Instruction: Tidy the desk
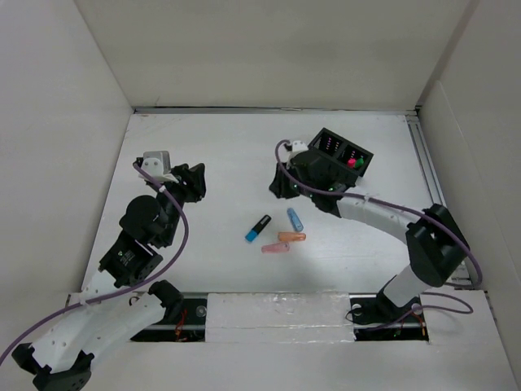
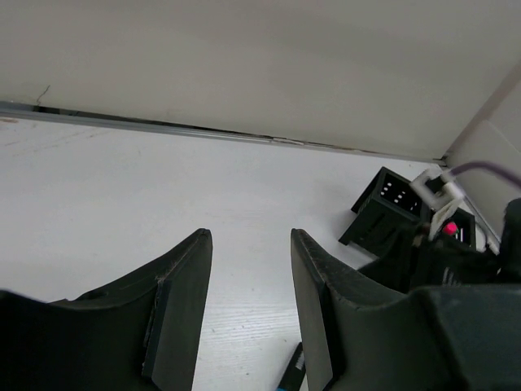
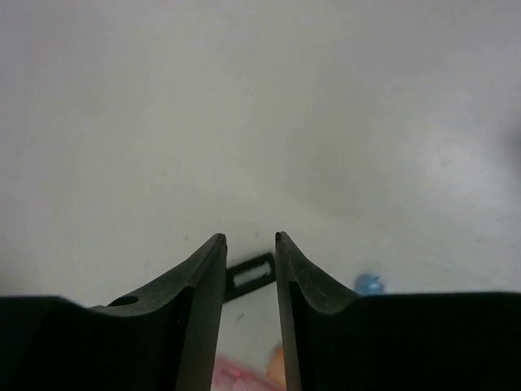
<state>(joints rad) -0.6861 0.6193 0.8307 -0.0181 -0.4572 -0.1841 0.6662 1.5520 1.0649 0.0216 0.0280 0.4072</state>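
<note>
Spreading out beneath both arms, the large flat white table (image 1: 220,155) fills the floor of a white-walled enclosure, with a thin metal rail (image 1: 425,167) running along its right edge. The left claw (image 1: 194,182) hangs over the table's left-centre part; in the left wrist view its two black fingers (image 2: 183,301) stand well apart with bare table surface and part of a marker pen visible between them. The right claw (image 1: 282,186) sits above the middle of the table, pointing leftward; in the right wrist view its fingers (image 3: 203,285) are parted by a narrow gap and grip nothing, the white table lying directly below and ahead of them. Just nearer the arm bases than the right claw lies a small cluster of loose items: a blue-and-black marker pen (image 1: 258,229), a short light-blue capsule-shaped piece (image 1: 295,218), an orange translucent piece (image 1: 291,237) and a pink translucent piece (image 1: 275,248), the orange and pink ones lying just beside each other. Behind the right claw, toward the far right of the table, stands a small black compartmented box (image 1: 342,152) holding something red and something green in one compartment.
</note>
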